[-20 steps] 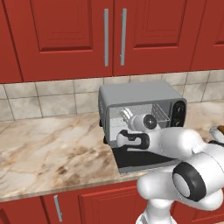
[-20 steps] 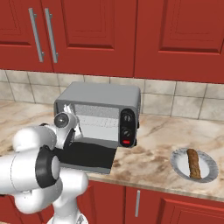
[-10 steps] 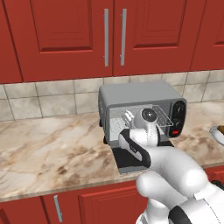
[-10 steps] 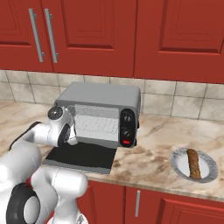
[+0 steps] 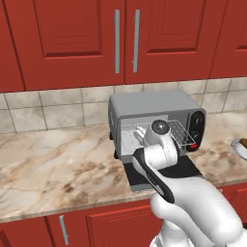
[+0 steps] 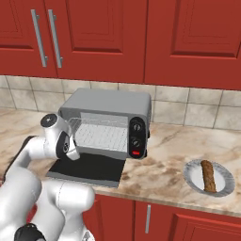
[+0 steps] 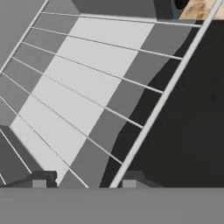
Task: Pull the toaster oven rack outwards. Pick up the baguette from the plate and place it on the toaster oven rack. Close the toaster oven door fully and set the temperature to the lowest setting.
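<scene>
Two dark fingertips (image 7: 39, 180) stand apart astride the front wire of the toaster oven rack (image 7: 83, 87), clamping nothing. Rightward, the toaster oven (image 6: 109, 104) gapes, its door (image 6: 89, 167) flat on the counter (image 6: 164, 169). Farther right, the baguette (image 6: 207, 175) lies on the plate (image 6: 190, 177).

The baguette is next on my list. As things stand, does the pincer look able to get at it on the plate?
Probably yes. The baguette lies uncovered on the plate, with bare counter around it. The pincer sits open at the toaster oven rack, holding nothing, so it would have to swing across to the right.
</scene>
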Controlling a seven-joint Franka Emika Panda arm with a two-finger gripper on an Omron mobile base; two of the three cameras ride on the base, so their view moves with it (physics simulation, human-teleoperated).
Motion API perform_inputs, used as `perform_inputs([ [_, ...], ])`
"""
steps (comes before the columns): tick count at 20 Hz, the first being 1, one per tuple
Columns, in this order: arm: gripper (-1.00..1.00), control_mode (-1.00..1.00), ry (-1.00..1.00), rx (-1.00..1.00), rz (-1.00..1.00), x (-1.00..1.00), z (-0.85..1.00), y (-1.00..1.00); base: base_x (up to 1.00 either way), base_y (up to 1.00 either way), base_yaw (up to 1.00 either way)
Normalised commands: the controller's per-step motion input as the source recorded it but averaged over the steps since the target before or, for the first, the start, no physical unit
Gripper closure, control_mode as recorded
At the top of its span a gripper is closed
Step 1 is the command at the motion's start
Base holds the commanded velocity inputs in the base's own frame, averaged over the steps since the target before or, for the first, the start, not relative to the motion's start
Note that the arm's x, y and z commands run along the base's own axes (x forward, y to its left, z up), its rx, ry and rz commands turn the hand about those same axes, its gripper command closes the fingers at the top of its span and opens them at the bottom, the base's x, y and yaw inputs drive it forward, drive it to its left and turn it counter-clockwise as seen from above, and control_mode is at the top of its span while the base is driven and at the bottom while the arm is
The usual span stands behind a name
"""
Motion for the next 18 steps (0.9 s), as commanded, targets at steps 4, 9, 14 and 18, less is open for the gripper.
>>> perform_inputs([
  [4, 1.00, -1.00, 0.58, -0.11, 0.00, -1.00, -0.37, -0.04, 0.00, 0.00, 0.00],
  [9, 1.00, -1.00, 0.39, -0.04, 0.00, -1.00, -0.03, -0.13, 0.00, 0.00, 0.00],
  [14, 1.00, -1.00, 0.01, 0.00, -0.06, -1.00, 0.69, -0.37, 0.00, 0.00, 0.00],
  [18, 1.00, -1.00, 0.00, 0.00, -0.09, -1.00, 0.99, -0.47, 0.00, 0.00, 0.00],
])
